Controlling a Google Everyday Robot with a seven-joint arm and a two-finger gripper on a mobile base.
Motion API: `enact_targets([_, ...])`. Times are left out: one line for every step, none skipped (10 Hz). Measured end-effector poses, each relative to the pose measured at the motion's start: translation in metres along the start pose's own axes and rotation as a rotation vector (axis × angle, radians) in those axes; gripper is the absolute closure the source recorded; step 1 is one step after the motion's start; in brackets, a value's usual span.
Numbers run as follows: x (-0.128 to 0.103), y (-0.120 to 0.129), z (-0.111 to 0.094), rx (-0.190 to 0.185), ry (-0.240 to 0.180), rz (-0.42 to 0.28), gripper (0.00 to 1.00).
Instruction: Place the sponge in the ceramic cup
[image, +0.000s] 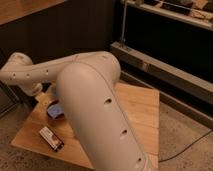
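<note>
Hovering tool (44, 96) beside blue-faced sponge (55, 108)

Sponge (56, 106) atop ceramic cup (55, 114), hand (45, 96) just behind, packet (51, 138) before

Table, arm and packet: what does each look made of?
Table: light wood, matte, with visible board lines and grain. Arm: smooth off-white shell, probably moulded plastic, with small round holes. Packet: flat, red and white, perhaps printed foil or card; unclear. The gripper is over the table's left part, close to the blue-faced sponge.
</note>
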Motion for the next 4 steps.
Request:
enact_targets([0.007, -0.004, 0.001, -0.005, -0.015, 0.065, 0.2])
enact_targets([0.018, -0.01, 0.003, -0.006, -0.027, 0.145, 0.2])
enact_targets([0.025, -0.014, 0.004, -0.006, -0.035, 0.198, 0.2])
enact_targets([0.031, -0.016, 0.005, -0.006, -0.039, 0.231, 0.2])
